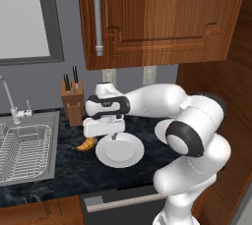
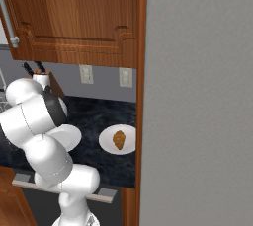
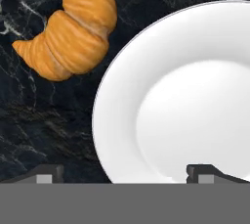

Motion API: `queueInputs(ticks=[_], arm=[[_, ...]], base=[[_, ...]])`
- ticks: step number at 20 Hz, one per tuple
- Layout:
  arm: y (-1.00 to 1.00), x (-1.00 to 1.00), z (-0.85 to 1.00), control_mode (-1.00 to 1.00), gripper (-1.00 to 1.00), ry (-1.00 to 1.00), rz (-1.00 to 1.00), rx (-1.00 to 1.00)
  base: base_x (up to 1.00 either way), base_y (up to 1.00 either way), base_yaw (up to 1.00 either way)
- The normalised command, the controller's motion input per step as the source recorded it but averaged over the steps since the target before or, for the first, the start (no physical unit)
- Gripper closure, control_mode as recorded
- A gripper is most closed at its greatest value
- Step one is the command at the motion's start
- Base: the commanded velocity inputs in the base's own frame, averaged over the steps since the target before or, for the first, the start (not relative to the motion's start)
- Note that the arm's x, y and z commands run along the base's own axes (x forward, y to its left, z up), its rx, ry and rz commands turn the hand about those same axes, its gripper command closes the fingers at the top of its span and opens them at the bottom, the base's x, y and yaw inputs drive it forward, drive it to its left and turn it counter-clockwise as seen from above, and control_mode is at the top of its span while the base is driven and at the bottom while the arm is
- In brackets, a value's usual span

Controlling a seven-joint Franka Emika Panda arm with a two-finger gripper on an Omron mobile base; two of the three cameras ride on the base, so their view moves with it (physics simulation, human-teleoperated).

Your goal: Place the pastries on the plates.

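1. The gripper (image 3: pixel 124 175) hung over the near plate (image 1: pixel 119 150), its jaws apart and holding nothing.
2. The curved croissant (image 3: pixel 71 30) lay on the dark counter (image 1: pixel 69 170), just beside that plate's rim.
3. The other croissant (image 2: pixel 118 139) sat on the far plate (image 2: pixel 117 139).
4. A knife block (image 1: pixel 72 102) stood behind the curved croissant, near the wall.
5. A sink (image 1: pixel 24 148) with a wire rack was off to the left.
6. The white arm (image 1: pixel 162 102) hid part of the counter.

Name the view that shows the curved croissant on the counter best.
The hand view: the curved croissant appears large, crust ridges clear, lying on dark counter beside the empty plate. The left base view gives a small glimpse partly behind the arm.
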Motion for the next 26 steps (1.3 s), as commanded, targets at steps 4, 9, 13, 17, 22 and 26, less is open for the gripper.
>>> queueInputs(ticks=[4, 9, 13, 17, 22, 26], arm=[[0.37, 0.06, 0.0, -1.0, -1.0, 0.0, -0.06, 0.0], [0.23, 0.14, 0.0, -1.0, -1.0, -0.05, -0.06, 0.0], [0.16, 0.22, 0.0, -1.0, -1.0, -0.05, -0.07, 0.0], [0.13, 0.25, -0.01, -1.0, -1.0, -0.03, -0.08, -0.04], [0.09, 0.24, -0.08, -1.0, -1.0, 0.0, -0.08, -0.05], [0.12, 0.24, -0.15, -1.0, -1.0, 0.0, -0.08, -0.05]], base=[[0.0, 0.0, 0.0], [0.0, 0.0, 0.0], [0.0, 0.0, 0.0], [0.0, 0.0, 0.0], [0.0, 0.0, 0.0], [0.0, 0.0, 0.0]])
